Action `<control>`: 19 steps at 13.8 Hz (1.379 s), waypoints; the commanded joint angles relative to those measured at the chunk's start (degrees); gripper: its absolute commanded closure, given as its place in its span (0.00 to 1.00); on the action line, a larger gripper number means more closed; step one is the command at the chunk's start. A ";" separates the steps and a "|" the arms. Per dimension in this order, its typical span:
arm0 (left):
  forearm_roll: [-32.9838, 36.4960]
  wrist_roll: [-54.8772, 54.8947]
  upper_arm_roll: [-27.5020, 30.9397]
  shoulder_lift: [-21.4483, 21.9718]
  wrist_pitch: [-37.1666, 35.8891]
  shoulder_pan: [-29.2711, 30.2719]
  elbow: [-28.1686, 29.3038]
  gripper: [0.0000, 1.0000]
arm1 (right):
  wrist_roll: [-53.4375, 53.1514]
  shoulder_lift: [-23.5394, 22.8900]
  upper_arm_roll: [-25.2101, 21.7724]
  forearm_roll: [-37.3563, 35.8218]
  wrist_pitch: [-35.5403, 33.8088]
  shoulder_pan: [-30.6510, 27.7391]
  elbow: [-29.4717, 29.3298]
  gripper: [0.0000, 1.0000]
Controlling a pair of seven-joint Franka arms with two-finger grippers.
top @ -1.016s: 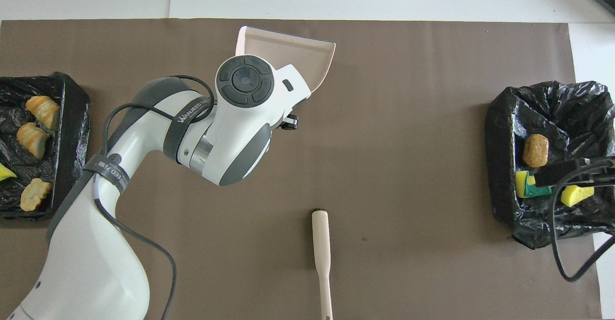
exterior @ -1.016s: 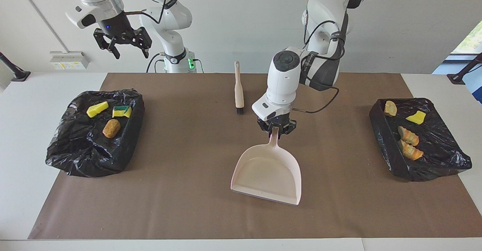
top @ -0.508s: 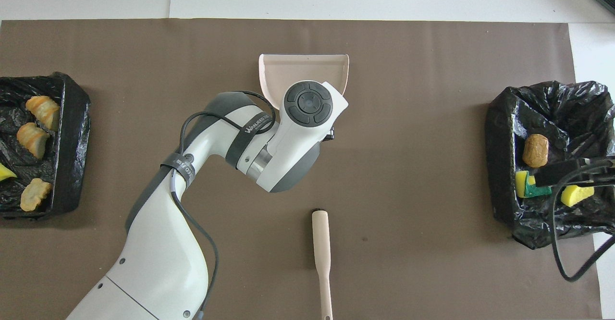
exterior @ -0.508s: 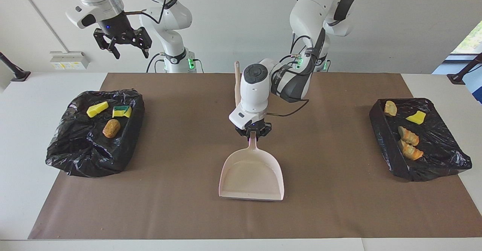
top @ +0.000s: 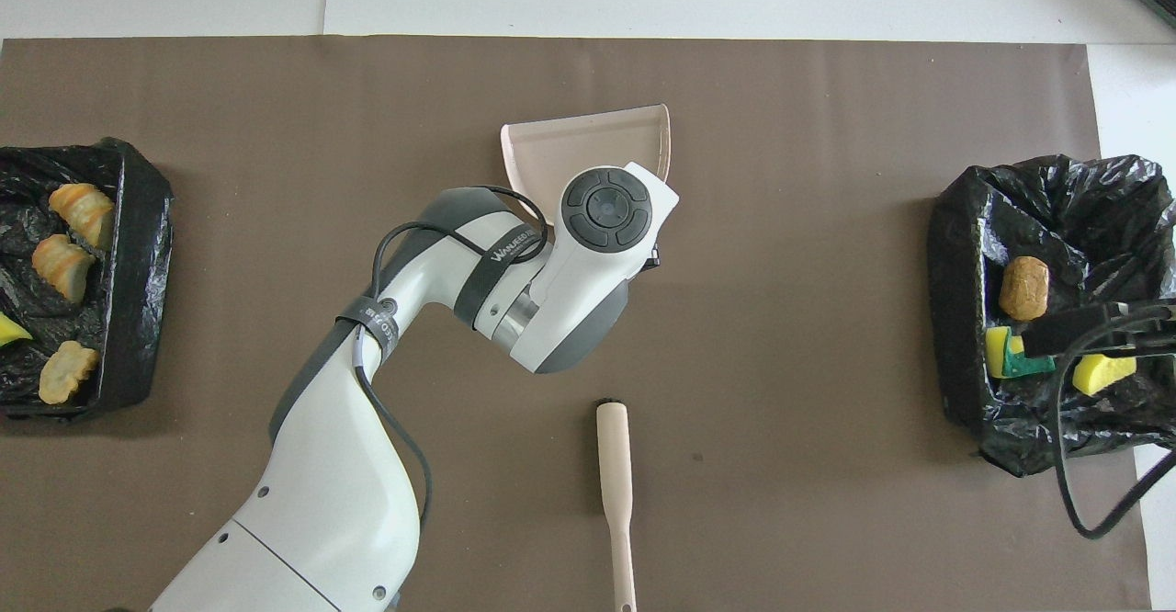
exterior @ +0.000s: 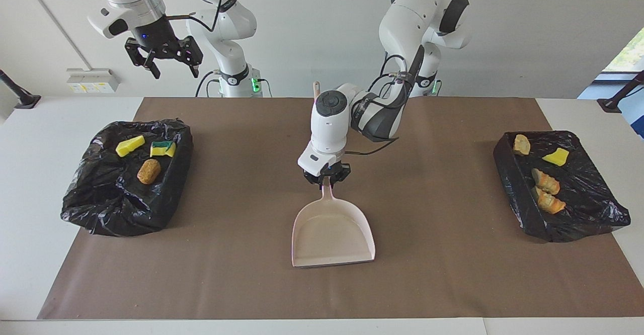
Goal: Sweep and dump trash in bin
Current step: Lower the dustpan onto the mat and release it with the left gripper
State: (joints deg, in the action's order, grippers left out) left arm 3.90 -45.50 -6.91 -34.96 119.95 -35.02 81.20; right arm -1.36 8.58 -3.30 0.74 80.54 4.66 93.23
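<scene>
**Dustpan held at mid-table, scraps in both bins**

Facing view: left gripper (exterior: 327,177) low over the middle of the brown mat (exterior: 453,274), fingers pinched on the handle of the pink dustpan (exterior: 332,234). Pan flat on the mat, mouth turned away from the robots, nothing in it. Brush (exterior: 316,91) nearer to the robots, mostly hidden by the left arm. Right gripper (exterior: 166,58) waiting high over the right arm's end of the table, fingers spread, holding nothing. Under it, a black-lined bin (exterior: 100,204) with a yellow sponge scrap (exterior: 130,145), a green-and-yellow sponge piece (exterior: 163,148) and a brown chunk (exterior: 149,171). At the left arm's end, a second black-lined bin (exterior: 588,219) with a yellow scrap (exterior: 555,156) and tan chunks (exterior: 546,190).

Overhead view: dustpan (top: 570,139) farther from the robots than the brush (top: 614,474), partly covered by the left arm's wrist. Brush lying apart on the mat (top: 827,318), bristles toward the pan. Trash lying in both bins (top: 955,336), none seen on the mat.
</scene>
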 commanded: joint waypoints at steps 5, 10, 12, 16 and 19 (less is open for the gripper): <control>1.80 0.32 1.28 0.25 1.52 -0.40 0.19 0.17 | 1.28 0.74 0.31 0.14 -0.47 -0.79 0.46 0.00; 2.25 19.61 1.46 12.08 -0.76 5.91 7.73 0.00 | 1.45 0.74 0.31 0.14 -0.47 -0.79 0.46 0.00; 2.16 29.20 1.46 16.22 -3.83 9.51 9.06 0.00 | 1.45 0.74 0.31 0.14 -0.47 -0.79 0.46 0.00; 2.08 43.79 1.37 24.66 -12.43 17.51 8.89 0.00 | 1.28 0.74 0.31 0.14 -0.47 -0.79 0.46 0.00; 1.46 51.03 1.63 29.24 -17.02 22.52 8.01 0.00 | 1.45 0.74 0.31 0.14 -0.47 -0.79 0.46 0.00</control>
State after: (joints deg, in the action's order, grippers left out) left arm 5.42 1.90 -4.85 -9.77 104.82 -15.16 86.75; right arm -1.36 8.58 -3.30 0.74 80.54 4.66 93.23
